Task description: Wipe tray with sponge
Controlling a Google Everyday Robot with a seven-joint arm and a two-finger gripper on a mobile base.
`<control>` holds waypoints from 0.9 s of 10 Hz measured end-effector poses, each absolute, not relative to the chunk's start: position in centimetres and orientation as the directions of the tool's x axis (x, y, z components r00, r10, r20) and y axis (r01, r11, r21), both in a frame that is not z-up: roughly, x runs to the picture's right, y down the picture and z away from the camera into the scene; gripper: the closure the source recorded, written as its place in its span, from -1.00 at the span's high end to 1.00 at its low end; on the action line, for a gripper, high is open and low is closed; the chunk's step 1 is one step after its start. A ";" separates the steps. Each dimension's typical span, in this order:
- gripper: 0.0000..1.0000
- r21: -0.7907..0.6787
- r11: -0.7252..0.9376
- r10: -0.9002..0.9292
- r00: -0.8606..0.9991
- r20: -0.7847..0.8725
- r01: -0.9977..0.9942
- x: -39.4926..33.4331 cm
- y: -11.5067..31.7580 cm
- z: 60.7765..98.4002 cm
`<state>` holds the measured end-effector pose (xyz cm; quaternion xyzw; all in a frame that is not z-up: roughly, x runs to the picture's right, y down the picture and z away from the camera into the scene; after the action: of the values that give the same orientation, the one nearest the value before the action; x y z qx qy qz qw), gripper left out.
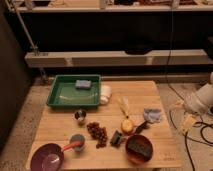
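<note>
— Where's the sponge?
— Your grey-blue sponge (82, 83) lies inside the green tray (57, 97), at the far left corner of the wooden table (150, 95). Speckled floor (15, 150) surrounds it, with dark shelving (100, 58) behind.
— And the gripper?
— Your gripper (186, 121) hangs beyond the table's right edge, spread wide.

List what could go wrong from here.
The gripper hangs off the table's right side, far from the sponge in the tray at far left; the reach could knock the blue cloth or the white object beside the tray. The sponge lies close to the tray's far rim, so the grasp might hit it.
</note>
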<state>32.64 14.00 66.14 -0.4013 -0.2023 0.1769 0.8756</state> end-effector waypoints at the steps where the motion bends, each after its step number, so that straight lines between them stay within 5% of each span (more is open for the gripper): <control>1: 0.60 -0.762 0.633 0.455 0.862 0.222 -0.137 32.0 13.2 66.2; 9: 0.60 -0.597 0.797 0.213 0.884 0.416 0.089 19.9 6.9 66.5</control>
<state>19.88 6.85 66.48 -0.3168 -0.2381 0.0336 0.9175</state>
